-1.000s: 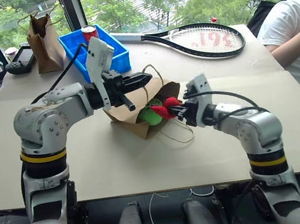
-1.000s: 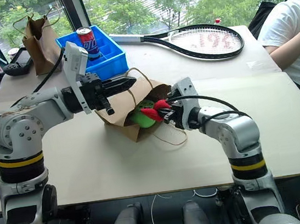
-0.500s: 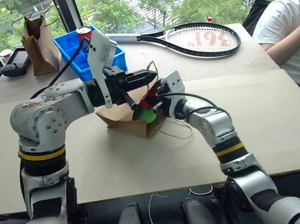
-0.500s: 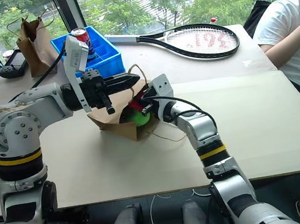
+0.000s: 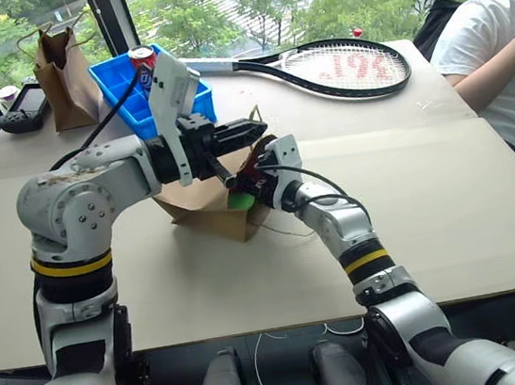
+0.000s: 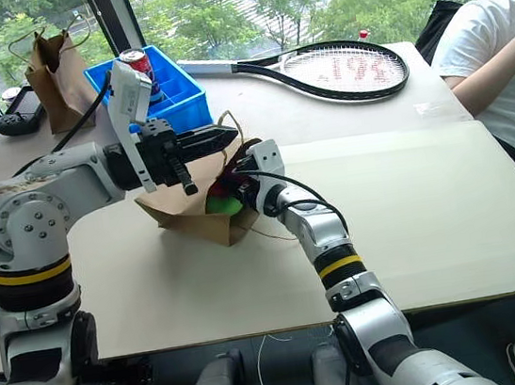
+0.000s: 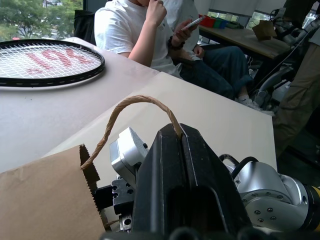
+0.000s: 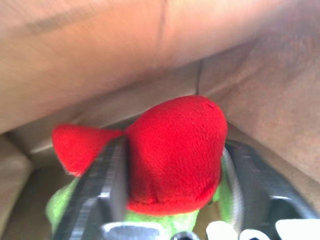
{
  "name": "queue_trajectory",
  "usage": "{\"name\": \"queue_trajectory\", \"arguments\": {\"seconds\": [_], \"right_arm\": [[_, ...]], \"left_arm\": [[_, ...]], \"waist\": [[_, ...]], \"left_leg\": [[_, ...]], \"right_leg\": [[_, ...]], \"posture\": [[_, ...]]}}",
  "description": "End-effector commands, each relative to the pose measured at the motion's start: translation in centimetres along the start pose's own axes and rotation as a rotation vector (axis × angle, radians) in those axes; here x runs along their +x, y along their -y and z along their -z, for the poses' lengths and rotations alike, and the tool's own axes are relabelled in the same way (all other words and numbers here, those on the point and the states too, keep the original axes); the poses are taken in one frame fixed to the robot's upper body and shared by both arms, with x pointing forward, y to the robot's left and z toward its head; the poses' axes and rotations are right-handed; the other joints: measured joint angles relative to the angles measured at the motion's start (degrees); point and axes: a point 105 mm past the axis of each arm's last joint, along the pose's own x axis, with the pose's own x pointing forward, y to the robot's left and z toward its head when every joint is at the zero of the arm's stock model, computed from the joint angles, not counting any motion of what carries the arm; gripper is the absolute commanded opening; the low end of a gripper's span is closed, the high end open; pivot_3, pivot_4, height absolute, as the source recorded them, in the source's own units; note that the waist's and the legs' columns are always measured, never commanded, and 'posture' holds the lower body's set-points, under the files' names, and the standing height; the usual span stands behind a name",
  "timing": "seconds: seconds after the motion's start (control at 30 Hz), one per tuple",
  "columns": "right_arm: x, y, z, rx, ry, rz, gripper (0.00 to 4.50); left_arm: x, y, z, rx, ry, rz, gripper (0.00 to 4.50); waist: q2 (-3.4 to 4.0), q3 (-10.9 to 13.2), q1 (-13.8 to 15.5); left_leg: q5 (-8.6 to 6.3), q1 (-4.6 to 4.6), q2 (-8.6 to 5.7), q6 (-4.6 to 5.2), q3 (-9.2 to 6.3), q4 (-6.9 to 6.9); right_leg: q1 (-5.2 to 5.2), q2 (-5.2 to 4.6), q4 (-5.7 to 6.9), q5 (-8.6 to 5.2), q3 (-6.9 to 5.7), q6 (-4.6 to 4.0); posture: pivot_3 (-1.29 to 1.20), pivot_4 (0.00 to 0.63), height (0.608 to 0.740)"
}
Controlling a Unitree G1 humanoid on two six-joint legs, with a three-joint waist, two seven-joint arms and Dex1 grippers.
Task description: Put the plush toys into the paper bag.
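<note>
Your paper bag (image 5: 204,202) lies on its side on the surface (image 5: 448,196). Left jaws (image 7: 181,145) pinch its handle (image 7: 131,107). Right jaws (image 8: 170,195), spread, flank the red chili (image 8: 175,150) inside. Withdrawing may drag it out.

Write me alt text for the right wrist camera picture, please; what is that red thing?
A red plush chili pepper sits between the right gripper's two dark jaws, which stand on either side of it, inside the brown paper bag. Part of a light green plush toy shows beneath the red one, and the bag's creased paper walls surround both.
</note>
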Motion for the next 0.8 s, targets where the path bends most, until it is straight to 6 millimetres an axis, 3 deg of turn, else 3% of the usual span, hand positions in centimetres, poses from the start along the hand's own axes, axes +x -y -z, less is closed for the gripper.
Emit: {"name": "queue_trajectory", "arguments": {"seconds": [0.03,0.2,0.37,0.5,0.63,0.8], "right_arm": [[-1.9,-0.4,-2.2,-0.026,0.015,-0.046,4.43],[-4.5,-0.5,-2.6,0.002,-0.049,-0.072,4.43],[-9.0,0.1,-2.4,0.05,-0.134,-0.081,4.43],[-13.7,0.5,-0.8,0.182,-0.262,-0.073,4.43],[-17.3,-0.3,1.4,0.435,-0.323,-0.094,4.43],[-18.4,0.2,4.2,0.64,-0.306,-0.005,4.43]], "left_arm": [[-0.5,0.1,-0.8,0.061,0.019,-0.019,0.0],[-0.6,-0.3,-0.7,0.063,0.015,-0.029,0.0],[-0.6,-0.6,-0.5,0.067,0.018,-0.036,0.0],[-0.6,-0.6,-0.5,0.07,0.022,-0.034,0.0],[-0.6,-0.6,-0.5,0.073,0.025,-0.031,0.0],[-0.5,-0.5,-0.5,0.072,0.026,-0.026,0.0]], "waist": [[0.0,0.0,0.08],[0.01,0.01,0.1],[0.01,0.01,0.52],[0.01,0.01,1.35],[0.01,0.01,1.51],[0.01,0.01,1.4]], "left_leg": [[0.0,0.0,0.0,0.0,0.0,0.0],[-0.01,0.0,0.01,-0.01,0.01,0.0],[-0.01,-0.01,0.0,-0.01,0.0,-0.01],[-0.01,-0.04,0.0,-0.01,0.03,0.01],[-0.01,-0.02,0.01,-0.01,0.03,0.0],[-0.01,0.0,0.0,-0.01,0.02,0.03]], "right_leg": [[0.0,0.0,0.0,0.0,0.0,0.0],[-0.01,0.0,0.01,0.0,0.0,-0.01],[0.0,0.0,-0.01,-0.02,0.0,-0.02],[0.0,-0.02,-0.09,-0.02,0.0,-0.04],[0.01,-0.02,-0.08,-0.03,0.01,-0.06],[0.0,-0.02,-0.07,-0.01,0.01,-0.08]], "posture": [[0.0,0.15,0.731],[0.0,0.15,0.731],[0.0,0.15,0.731],[0.0,0.15,0.731],[0.0,0.15,0.731],[0.0,0.15,0.731]]}}
